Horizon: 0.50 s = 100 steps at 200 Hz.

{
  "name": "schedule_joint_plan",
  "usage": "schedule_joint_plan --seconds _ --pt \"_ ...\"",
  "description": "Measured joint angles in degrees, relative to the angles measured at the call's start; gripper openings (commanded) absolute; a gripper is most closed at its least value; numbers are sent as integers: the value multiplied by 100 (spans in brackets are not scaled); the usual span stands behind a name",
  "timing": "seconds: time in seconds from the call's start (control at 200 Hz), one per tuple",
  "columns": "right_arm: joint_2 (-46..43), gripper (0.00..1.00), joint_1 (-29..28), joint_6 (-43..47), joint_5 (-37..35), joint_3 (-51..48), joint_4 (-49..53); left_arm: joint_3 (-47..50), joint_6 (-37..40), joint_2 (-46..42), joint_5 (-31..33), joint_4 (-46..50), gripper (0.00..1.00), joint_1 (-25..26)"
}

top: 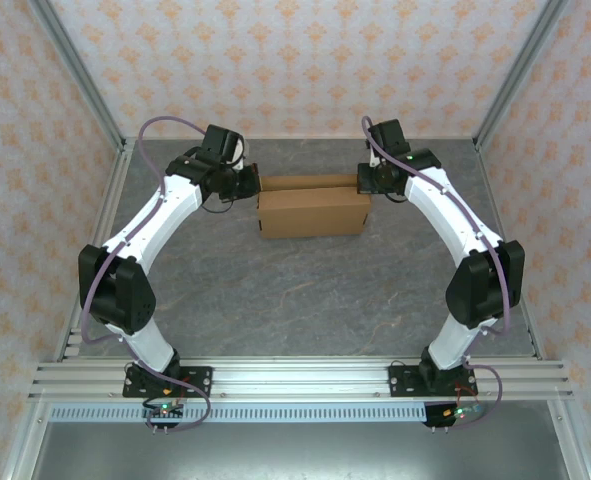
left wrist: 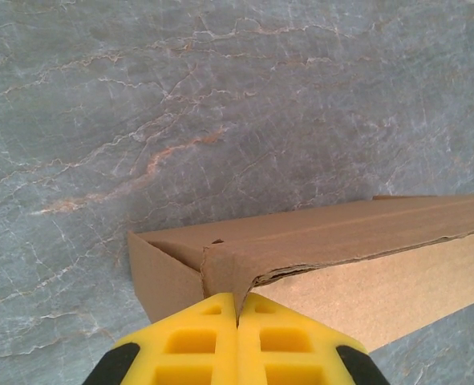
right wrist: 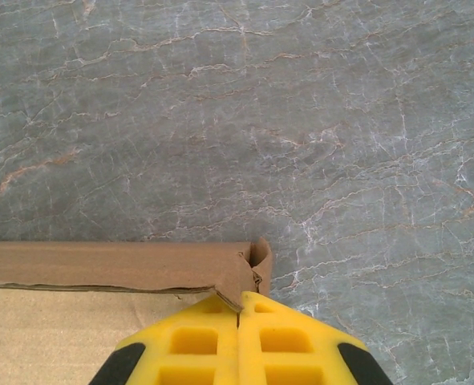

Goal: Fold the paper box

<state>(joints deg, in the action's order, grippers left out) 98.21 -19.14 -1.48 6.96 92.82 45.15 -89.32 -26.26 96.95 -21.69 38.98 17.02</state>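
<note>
Looking out across the grey table (top: 305, 300), I'm finding the left gripper (left wrist: 237, 298) closed tight, its yellow tips touching the torn flap corner at the left end of the paper box (top: 312, 212). The right gripper (right wrist: 238, 301) is closed tight too, nosing the right-end flap. The folded box is lying toward the table's far side, between them.

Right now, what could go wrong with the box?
1. The left gripper and right gripper, both shut, sit at opposite ends of the box. If one pushes harder, the box might slide or twist on the table.
2. The flap edge by the left gripper looks ragged; more pressing could crumple it.
</note>
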Motion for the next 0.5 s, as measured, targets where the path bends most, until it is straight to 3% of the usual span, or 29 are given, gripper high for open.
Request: schedule_joint_plan --seconds 0.5 --pt "0 2 -11 -2 -17 0 -22 520 -247 -68 481 -861 0 116"
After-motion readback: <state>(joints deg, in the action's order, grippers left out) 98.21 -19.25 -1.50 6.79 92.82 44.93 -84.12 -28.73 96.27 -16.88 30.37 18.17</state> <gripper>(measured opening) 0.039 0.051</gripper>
